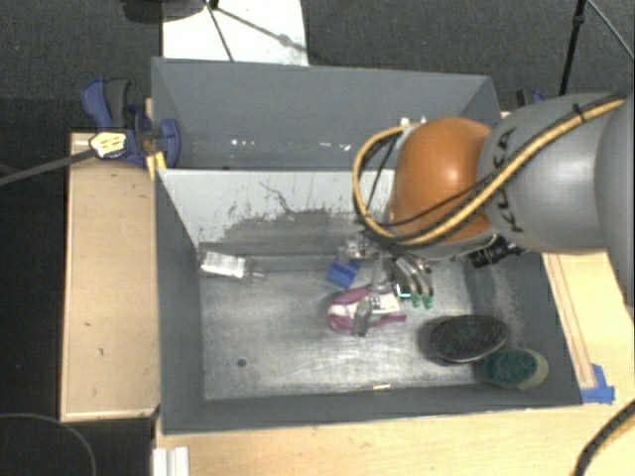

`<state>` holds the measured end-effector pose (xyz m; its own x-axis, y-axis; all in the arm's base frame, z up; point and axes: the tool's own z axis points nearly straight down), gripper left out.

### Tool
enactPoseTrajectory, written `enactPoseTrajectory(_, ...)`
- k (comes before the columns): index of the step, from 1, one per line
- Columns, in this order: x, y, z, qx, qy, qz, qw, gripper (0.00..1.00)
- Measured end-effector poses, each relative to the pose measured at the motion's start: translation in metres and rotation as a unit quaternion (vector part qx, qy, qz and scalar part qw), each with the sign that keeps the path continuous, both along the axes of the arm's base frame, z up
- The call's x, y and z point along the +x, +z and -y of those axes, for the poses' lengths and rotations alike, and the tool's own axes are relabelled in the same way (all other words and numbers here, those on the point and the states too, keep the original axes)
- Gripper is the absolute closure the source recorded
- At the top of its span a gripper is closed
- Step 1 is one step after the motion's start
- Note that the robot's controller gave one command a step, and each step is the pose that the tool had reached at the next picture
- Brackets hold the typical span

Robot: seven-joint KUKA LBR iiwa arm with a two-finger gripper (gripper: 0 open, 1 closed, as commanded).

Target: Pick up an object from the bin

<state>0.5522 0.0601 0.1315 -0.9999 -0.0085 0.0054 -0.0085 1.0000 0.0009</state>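
My gripper (369, 315) is low in the middle of the bin, its dark finger resting on a purple and white object (345, 314) that lies on the floor. A small blue piece (343, 274) lies just behind it, toward the back wall. Right of the gripper lies a black round disc (462, 338). Whether the purple object is between the fingers is hidden by the gripper's body.
A dark green round pad (514, 368) sits in the front right corner beside the disc. A clear plastic piece (224, 265) lies at the left near the back wall. The arm with its orange cover and cables hangs over the bin's right half.
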Motion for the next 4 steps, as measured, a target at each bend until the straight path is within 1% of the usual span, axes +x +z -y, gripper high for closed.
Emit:
enactPoseTrajectory(1, -0.005, -0.054, 0.005, 0.004, -0.021, 0.0229, 0.9995, 0.0)
enactPoseTrajectory(2, 0.001, -0.047, 0.005, 0.004, -0.022, 0.0316, 0.9992, 1.0)
enactPoseTrajectory(3, 0.006, 0.081, 0.022, 0.0, 0.091, 0.0084, 0.9958, 1.0)
enactPoseTrajectory(4, -0.038, 0.012, 0.03, 0.0, 0.159, 0.0005, 0.9872, 1.0)
